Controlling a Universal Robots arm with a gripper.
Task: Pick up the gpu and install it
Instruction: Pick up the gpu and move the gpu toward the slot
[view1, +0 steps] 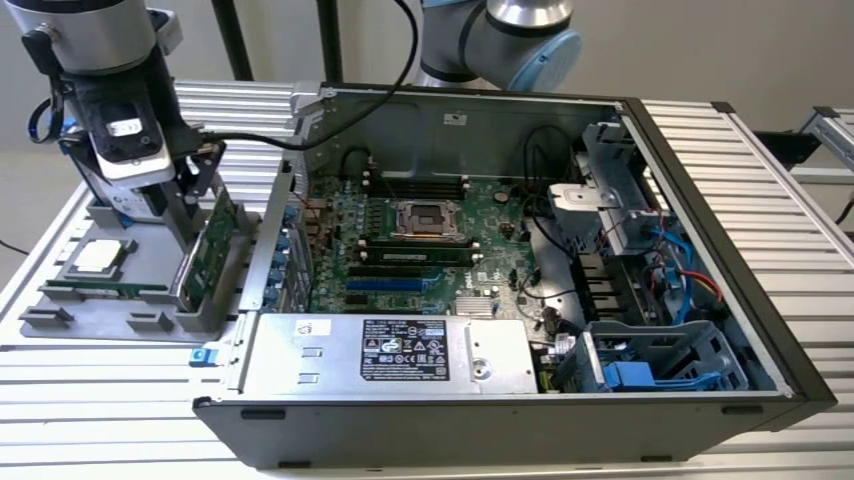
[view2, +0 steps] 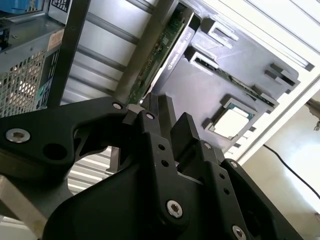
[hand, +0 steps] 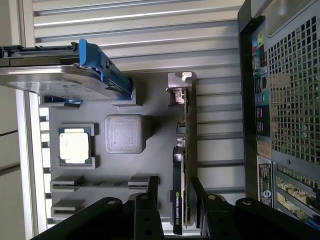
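The gpu stands on edge in a slot of the grey parts tray at the exterior view's left, beside the open computer case. It shows edge-on as a green card with a black cooler and a silver end bracket; its green board edge runs past the fingers. My gripper is lowered over it. Its black fingers straddle the card's end, one on each side. It stands open, with a gap left on the cooler side.
The open computer case lies to the exterior view's right of the tray, with motherboard and power supply inside. The tray also carries a processor, a narrow memory stick and a silver hard drive with blue rails.
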